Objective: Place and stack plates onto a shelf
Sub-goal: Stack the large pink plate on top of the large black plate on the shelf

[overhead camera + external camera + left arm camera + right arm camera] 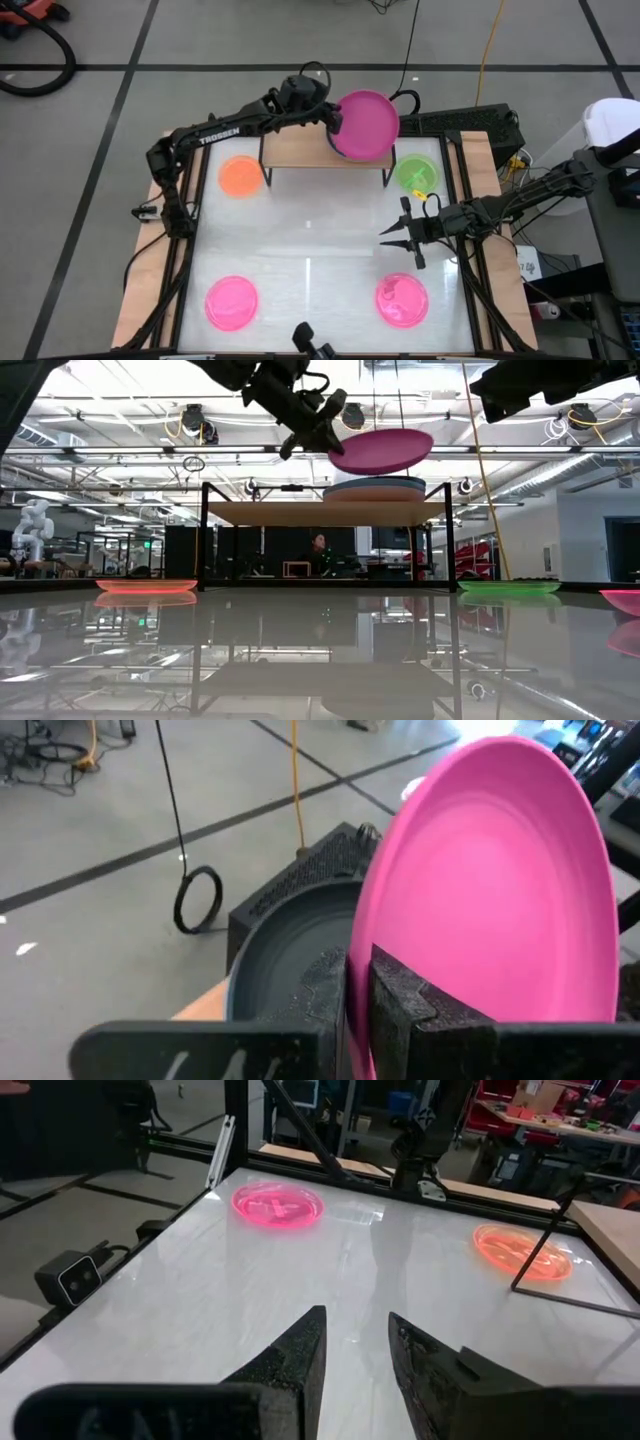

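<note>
My left gripper (330,112) reaches over the light-wood shelf (300,152) at the table's far side and is shut on the large magenta plate (366,122). In the low view the magenta plate (382,450) hovers above a stack of plates (375,490) lying on the shelf board (300,512). The left wrist view shows a black plate (285,945) on top of that stack. My right gripper (392,240) is open above the table's right half, holding nothing. The orange plate (239,176), the green plate (416,173) and two hot-pink plates (231,302) (402,300) lie flat on the tabletop. My left gripper pinches the magenta plate's rim (362,975) on its side toward the table's left, one finger on each face. The fingers (400,1010) come roughly level from the table's left. The plate is lifted clear above the stack, slightly tilted.
The shelf's thin black legs (264,170) stand between the orange and green plates. Open white tabletop (310,240) lies in the middle. The table's wooden edges (145,270) and a black frame bound the surface. A person (319,550) shows far behind the table.
</note>
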Available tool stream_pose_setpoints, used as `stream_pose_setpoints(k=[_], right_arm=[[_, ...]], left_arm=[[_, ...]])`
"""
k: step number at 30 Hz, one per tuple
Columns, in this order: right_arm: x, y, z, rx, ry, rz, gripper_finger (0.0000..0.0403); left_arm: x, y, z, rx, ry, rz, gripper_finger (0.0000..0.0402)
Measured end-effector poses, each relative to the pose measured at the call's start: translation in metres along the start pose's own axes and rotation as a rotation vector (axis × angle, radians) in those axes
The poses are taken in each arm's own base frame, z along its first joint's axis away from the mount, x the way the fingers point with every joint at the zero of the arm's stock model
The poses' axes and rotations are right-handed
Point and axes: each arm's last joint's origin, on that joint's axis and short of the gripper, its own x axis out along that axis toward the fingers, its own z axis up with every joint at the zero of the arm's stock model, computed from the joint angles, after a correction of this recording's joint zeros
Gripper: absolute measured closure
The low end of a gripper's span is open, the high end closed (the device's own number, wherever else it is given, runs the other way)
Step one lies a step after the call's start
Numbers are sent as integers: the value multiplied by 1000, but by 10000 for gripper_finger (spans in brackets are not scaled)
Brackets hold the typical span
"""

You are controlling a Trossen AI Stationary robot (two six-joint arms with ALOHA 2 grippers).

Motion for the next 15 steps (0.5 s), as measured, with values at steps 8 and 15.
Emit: stream_pose_setpoints(k=[8, 15], right_arm=[[0, 0, 0, -7, -1, 1, 309], [0, 0, 0, -12, -4, 2, 309]], left_arm=[[0, 1, -4, 25, 40, 6, 347], [0, 1, -3, 28, 32, 31, 279]])
